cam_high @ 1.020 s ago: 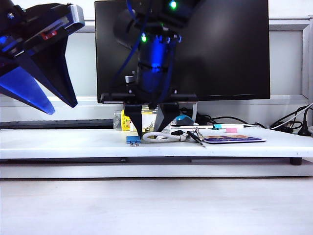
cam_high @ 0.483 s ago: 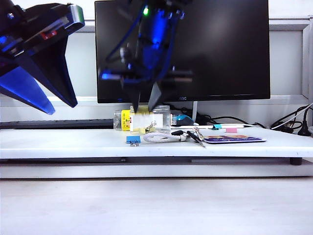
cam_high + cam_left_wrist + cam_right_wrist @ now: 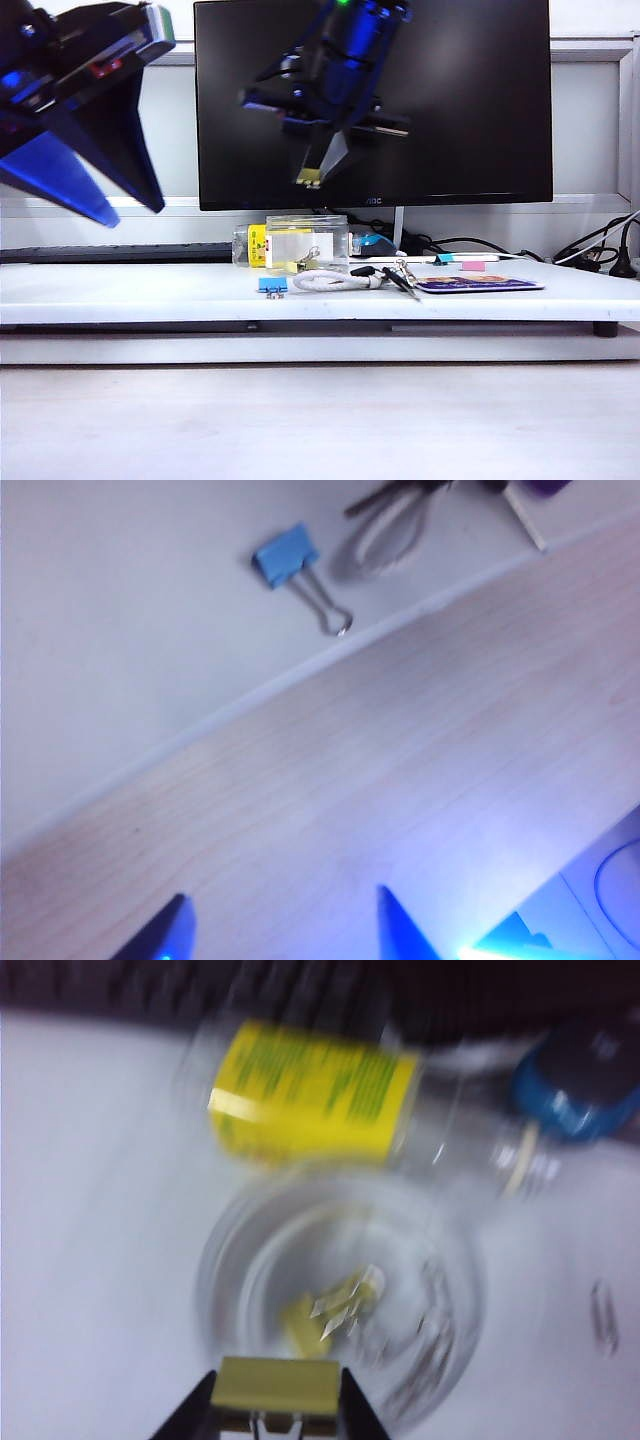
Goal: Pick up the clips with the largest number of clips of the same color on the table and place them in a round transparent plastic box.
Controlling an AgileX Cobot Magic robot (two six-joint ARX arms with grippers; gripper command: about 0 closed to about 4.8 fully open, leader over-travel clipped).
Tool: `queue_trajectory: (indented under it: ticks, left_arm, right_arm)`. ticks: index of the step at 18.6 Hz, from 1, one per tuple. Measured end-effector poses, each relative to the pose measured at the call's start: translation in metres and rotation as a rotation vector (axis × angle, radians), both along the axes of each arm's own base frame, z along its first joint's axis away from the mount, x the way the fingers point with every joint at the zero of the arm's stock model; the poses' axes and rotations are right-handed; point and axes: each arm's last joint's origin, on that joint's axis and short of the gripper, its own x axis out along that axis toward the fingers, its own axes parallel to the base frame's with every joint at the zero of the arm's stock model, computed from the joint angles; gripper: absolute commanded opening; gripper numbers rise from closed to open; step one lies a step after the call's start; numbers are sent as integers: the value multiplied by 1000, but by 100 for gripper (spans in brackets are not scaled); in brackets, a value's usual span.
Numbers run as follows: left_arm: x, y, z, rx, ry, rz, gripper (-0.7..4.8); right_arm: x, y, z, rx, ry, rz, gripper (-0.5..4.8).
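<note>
Nearest the exterior camera, the left gripper (image 3: pixel 130 205) hangs high at the left edge with its dark blue fingers (image 3: pixel 165 935) partly open and nothing between them. It sits well clear of the work, probably parked so that the other arm has room. Below it in the left wrist view lies a small blue binder clip with silver wire handles (image 3: pixel 287 558) on the white tabletop (image 3: pixel 120 630); being the wrong colour, it is left where it is.

Farther back on the tabletop stands the round transparent plastic box with a white rectangular label (image 3: pixel 306 243), open at the top. At least one small pale-yellow binder clip (image 3: pixel 305 1325) already lies inside, so the sorting looks partly done. The right gripper (image 3: pixel 312 176) hangs in the air over the box, closed on another pale-yellow clip (image 3: pixel 278 1385) by its body. The right wrist view looks straight down into the box's mouth, which suggests the clip is held there to be dropped in.

Just behind the box lies a smaller clear bottle with a yellow label (image 3: pixel 315 1095), beside a blue round object (image 3: pixel 570 1095).
</note>
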Motion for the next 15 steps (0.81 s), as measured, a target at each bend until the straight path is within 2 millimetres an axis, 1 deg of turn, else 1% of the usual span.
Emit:
queue_trajectory:
  ticks: [3, 6, 10, 12, 15]
  left_arm:
    - [1, 0, 1, -5, -7, 0, 247]
    - [1, -1, 2, -14, -22, 0, 247]
    - [2, -2, 3, -22, -33, 0, 247]
    - [2, -2, 2, -21, -33, 0, 247]
    - [2, -2, 3, -23, -35, 0, 247]
  right_arm:
    - [13, -13, 3, 47, -20, 1, 148]
    - [22, -15, -1, 77, -32, 22, 148]
    - [37, -5, -35, 65, -6, 63, 148]
    - [41, -3, -41, 74, -17, 67, 148]
    - [41, -2, -41, 60, -37, 91, 148]
